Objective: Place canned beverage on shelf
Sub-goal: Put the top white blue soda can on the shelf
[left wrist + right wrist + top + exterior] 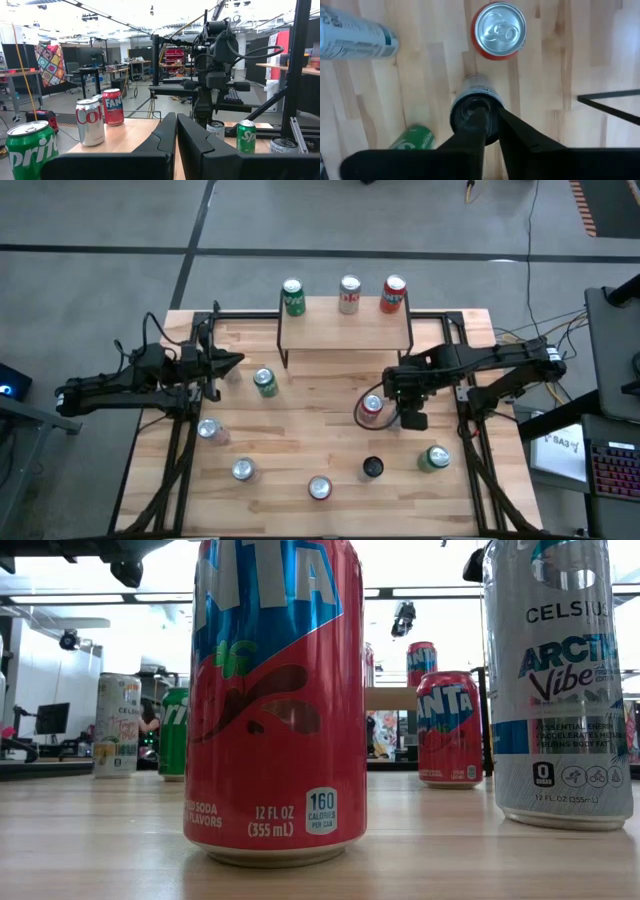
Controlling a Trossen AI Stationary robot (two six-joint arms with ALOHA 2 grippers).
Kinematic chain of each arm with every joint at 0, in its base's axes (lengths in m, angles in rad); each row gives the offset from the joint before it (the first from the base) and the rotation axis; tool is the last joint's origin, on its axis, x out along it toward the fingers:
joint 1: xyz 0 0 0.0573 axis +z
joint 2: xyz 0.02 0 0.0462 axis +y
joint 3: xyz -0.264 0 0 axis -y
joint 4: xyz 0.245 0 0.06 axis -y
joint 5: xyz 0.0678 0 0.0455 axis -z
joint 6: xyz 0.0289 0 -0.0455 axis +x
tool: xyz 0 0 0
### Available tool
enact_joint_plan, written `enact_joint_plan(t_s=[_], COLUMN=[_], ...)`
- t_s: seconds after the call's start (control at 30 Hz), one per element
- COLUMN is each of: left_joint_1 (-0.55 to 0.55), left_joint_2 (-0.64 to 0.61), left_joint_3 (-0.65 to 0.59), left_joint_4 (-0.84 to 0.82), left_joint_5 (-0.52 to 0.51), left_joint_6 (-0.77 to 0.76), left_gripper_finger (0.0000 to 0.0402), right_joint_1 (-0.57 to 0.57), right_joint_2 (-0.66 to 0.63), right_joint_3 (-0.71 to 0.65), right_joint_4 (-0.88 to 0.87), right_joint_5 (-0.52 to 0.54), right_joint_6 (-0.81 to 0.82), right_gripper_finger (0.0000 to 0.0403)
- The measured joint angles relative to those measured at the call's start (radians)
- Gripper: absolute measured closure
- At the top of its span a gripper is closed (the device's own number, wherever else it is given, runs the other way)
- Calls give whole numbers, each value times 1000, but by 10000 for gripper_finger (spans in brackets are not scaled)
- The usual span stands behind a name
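Item: right gripper [490, 116]. It is hung above the tabletop, pointed down, fingers drawn almost together, nothing held.
Item: red can [499, 30]. Upright just ahead of the fingertips, judged the next pick. A dark can [462, 107] is seen beneath them.
Item: shelf [345, 330]. Beyond the red can, three cans already lined along its far edge.
Item: left gripper [236, 362]. Closed, empty, parked well apart.

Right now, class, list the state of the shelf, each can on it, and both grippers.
Sprite can: upright on shelf.
silver Coke can: upright on shelf.
Fanta can: upright on shelf.
shelf: standing, three cans on top.
left gripper: shut, empty.
right gripper: almost shut, empty.
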Motion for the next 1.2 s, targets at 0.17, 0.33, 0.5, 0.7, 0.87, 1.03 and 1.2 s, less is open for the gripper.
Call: enact_joint_plan(t_s=[0.17, 0.33, 0.5, 0.7, 0.87, 1.03, 1.2], left_joint_1=[0, 0, 0, 0, 0, 0, 0], left_joint_2=[0, 0, 1, 1, 1, 3, 3], left_joint_3=[0, 0, 0, 0, 0, 0, 0], left_joint_4=[0, 1, 2, 6, 9, 9, 9], left_joint_5=[0, 0, 0, -1, -1, -1, -1], left_joint_6=[2, 12, 14, 18, 18, 23, 29], left_gripper_finger=[402, 402, 402, 402, 402, 402, 402], right_joint_1=[0, 0, 2, 27, 58, 77, 76], right_joint_2=[0, 0, 0, 0, 0, 0, 14], right_joint_3=[-1, -1, -1, -1, -2, -10, -56], right_joint_4=[4, 36, -11, -37, -37, -34, -26], right_joint_5=[9, 64, 69, 35, 23, 25, 25], right_joint_6=[25, 33, 95, 120, 126, 132, 131], right_gripper_finger=[292, 209, 136, 85, 74, 74, 74])
